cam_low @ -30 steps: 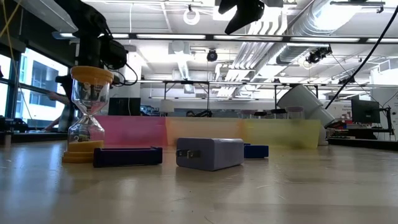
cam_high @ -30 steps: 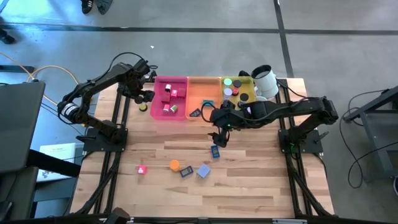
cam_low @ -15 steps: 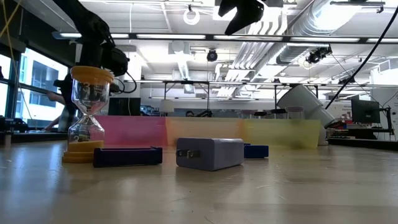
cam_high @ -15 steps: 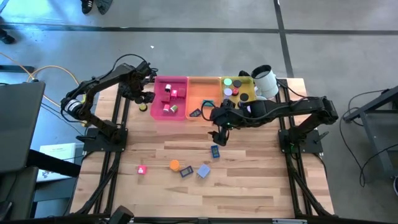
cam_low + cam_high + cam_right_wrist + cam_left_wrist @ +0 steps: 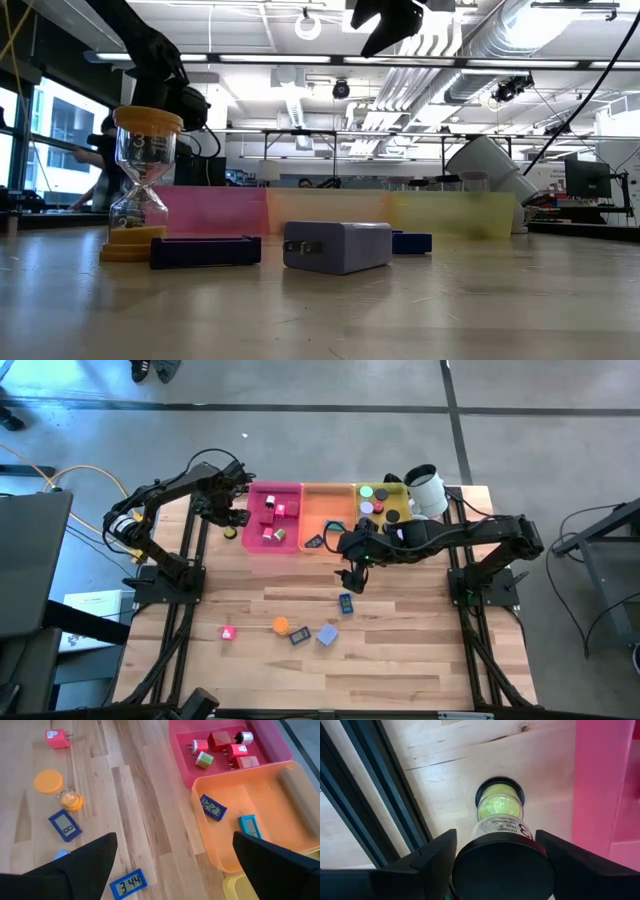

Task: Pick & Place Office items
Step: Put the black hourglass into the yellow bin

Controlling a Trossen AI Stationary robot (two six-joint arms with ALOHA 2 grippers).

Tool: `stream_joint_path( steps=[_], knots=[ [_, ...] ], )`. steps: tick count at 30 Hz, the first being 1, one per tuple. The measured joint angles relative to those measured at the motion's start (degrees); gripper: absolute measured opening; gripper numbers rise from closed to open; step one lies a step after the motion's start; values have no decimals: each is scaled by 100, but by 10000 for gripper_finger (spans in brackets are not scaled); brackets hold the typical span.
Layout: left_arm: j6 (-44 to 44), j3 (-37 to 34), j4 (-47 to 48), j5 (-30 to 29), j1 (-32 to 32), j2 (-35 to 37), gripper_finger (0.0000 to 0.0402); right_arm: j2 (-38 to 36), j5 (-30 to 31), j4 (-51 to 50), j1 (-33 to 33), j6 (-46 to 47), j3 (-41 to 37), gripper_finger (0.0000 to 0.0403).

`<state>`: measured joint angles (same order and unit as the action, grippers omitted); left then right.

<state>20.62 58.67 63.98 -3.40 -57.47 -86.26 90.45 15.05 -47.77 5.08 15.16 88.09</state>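
– Lying beside the pink tray (image 5: 605, 795), that green sand timer (image 5: 499, 822)?
– Yes, on the wood, its black cap within the left gripper (image 5: 502, 865); whether it is clamped cannot be told. The right gripper (image 5: 174, 840) hangs wide open above a blue clock (image 5: 128, 884).
– Handling?
– Light, with probably fragile glass; the rigid caps look safest.

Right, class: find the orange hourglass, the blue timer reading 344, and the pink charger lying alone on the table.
orange hourglass (image 5: 50, 782): right wrist view, orange end cap.
blue timer (image 5: 128, 883): right wrist view, its display.
pink charger (image 5: 57, 739): right wrist view, top face.
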Motion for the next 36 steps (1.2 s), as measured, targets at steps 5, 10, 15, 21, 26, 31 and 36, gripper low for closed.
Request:
stream_joint_path(
  steps=[5, 10, 15, 21, 26, 31, 36],
  knots=[
    [-1, 0, -19, -5, 0, 0, 224, 0, 71, 20, 0, -2, 0, 387],
    [-61, 0, -10, -20, 0, 0, 197, 0, 155, 47, 0, -42, 0, 387],
    [-133, 0, 77, -34, 0, 5, 197, 0, 182, 46, 0, -44, 0, 387],
    [-302, 15, 571, -176, 64, 380, 197, 0, 199, 46, 0, -46, 0, 387],
    [-290, 311, 1070, -143, 117, 1040, 197, 0, 271, 46, 0, -135, 0, 387],
    [-46, 900, 1463, 189, 337, 1868, 197, 0, 714, 88, 0, -201, 0, 387],
    [520, 1370, 1155, 861, 754, 2758, 197, -63, 1232, 144, 0, -348, 0, 387]
  ],
)
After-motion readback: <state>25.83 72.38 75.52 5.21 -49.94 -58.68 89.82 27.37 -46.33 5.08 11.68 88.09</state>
